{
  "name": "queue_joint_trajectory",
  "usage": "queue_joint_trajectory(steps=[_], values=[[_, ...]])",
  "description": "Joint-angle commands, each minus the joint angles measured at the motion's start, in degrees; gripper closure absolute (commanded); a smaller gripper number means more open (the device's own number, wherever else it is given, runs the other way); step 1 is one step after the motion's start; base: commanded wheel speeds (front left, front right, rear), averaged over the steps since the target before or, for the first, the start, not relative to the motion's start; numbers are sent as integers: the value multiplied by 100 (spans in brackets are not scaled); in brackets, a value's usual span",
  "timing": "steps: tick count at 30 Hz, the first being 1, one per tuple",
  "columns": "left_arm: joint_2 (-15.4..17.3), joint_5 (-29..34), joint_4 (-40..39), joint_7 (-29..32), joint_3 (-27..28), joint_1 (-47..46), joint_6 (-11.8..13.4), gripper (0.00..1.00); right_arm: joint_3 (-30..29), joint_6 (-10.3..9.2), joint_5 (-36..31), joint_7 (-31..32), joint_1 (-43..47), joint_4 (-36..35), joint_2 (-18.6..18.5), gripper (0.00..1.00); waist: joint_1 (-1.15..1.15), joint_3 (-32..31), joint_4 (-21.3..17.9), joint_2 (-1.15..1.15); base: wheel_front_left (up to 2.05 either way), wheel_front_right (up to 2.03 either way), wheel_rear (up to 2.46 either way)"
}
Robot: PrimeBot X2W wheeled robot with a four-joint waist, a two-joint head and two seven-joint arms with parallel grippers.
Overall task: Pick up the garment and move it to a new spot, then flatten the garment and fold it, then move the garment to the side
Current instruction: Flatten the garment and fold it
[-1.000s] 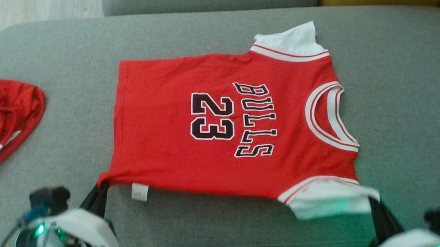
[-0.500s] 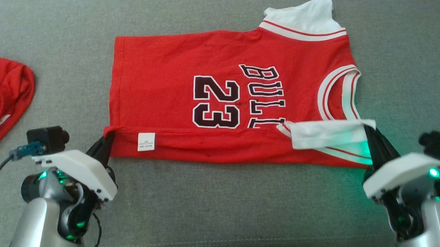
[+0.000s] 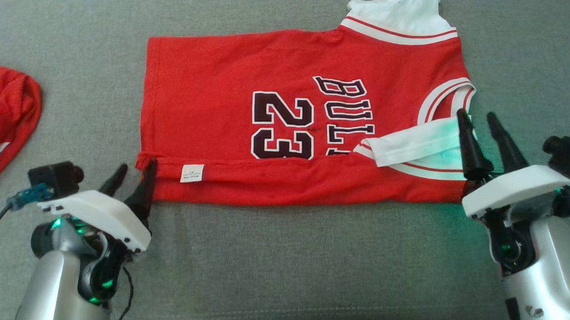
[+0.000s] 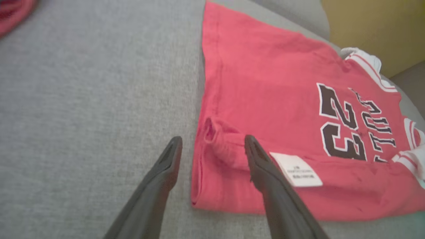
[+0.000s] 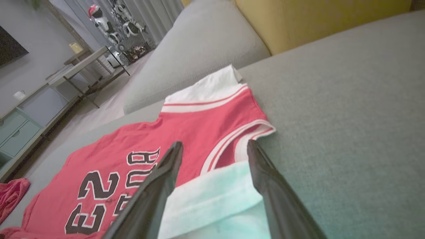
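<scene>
No longer pinching jersey point(image 3: 210, 104): left gripper point(image 3: 136, 165) spread wide at its 7 o'clock corner, right gripper point(image 3: 475, 114) spread wide at 4 o'clock over folded sleeve point(image 3: 410, 146).

A grey sofa seat point(image 3: 280, 265) of coarse woven fabric spreads across the foreground, with a crumpled red cloth point(image 3: 8, 114) lying at its left edge. Behind the seat rise a grey back cushion point(image 5: 199, 49) and, beside it, a mustard-yellow cushion point(image 5: 315, 20). Beyond the sofa, the right wrist view takes in a living room: a low sideboard point(image 5: 13, 132) with pale green drawers and a white cup point(image 5: 19, 95) on top, a slim table point(image 5: 86, 64) on thin dark legs, and a dark screen point(image 5: 10, 46) on the wall. Farther back, a white figure point(image 5: 106, 23) with a red top stands blurred near grey curtains point(image 5: 156, 10).
</scene>
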Motion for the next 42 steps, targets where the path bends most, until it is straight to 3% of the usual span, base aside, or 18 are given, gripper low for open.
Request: queue_joint_trajectory(steps=[1, 8, 14, 26, 42], values=[[83, 146, -244, -307, 216, -170, 46, 0, 130, -5, -93, -289, -148, -171, -150, 0, 0, -26, 1, 0, 0, 0, 0], [-76, 814, -476, -1859, 53, 75, 323, 0, 84, -5, -1044, -1448, 123, -457, -289, 0, 0, -173, 38, 0, 0, 0, 0], [-154, 1287, -613, -2673, -145, 256, 549, 0, -62, -5, -1741, -1719, 682, -959, -115, 0, 0, -292, 41, 0, 0, 0, 0], [-180, 1684, -454, -2847, -238, 737, 667, 0, -174, -5, -2077, -1576, 1616, -1369, 272, 0, 0, -604, -107, 0, 0, 0, 0], [-182, 1634, 16, -2793, -261, 697, 555, 0, -262, -5, -1969, -1274, 1706, -1237, 372, 0, 0, -762, -132, 0, 0, 0, 0]])
